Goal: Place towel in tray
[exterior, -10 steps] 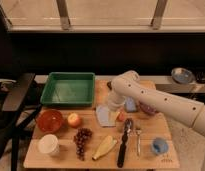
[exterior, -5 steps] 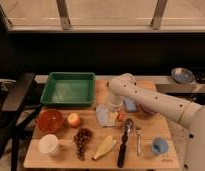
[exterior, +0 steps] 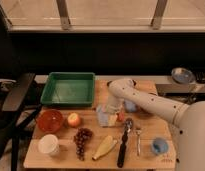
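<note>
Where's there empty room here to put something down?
Inside the large green plastic tray is bare. The wooden table is crowded centrally: the end effector is at the pale grey-blue folded towel, between orange fruit and metal spoon.

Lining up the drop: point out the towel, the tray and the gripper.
towel [exterior: 101, 116], camera view, exposed left part.
tray [exterior: 68, 90], camera view, bare floor.
gripper [exterior: 112, 119], camera view, tip, down over the towel's right side.

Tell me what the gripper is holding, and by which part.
Nothing, it seems: the gripper is open, low over the towel, which lies flat on the table.
</note>
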`<action>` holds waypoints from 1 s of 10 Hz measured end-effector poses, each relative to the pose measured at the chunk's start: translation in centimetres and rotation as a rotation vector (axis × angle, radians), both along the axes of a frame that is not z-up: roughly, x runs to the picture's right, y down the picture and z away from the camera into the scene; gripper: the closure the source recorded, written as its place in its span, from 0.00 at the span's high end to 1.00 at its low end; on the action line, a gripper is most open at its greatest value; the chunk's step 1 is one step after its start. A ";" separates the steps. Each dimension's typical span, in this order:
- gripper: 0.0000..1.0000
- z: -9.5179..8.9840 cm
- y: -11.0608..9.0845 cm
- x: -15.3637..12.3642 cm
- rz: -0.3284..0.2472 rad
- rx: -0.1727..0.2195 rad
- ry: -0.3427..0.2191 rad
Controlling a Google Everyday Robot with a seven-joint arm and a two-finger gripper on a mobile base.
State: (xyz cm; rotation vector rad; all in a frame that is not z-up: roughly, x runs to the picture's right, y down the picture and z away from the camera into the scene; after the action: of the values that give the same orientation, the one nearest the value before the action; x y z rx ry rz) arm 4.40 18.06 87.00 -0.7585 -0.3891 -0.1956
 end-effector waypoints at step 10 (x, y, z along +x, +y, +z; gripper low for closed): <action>0.00 -2.8 -1.7 -0.9 0.015 0.117 0.046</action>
State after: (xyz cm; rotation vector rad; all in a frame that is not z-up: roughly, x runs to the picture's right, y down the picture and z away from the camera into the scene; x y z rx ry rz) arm 3.51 16.33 84.21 -0.6440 -0.3366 -0.1848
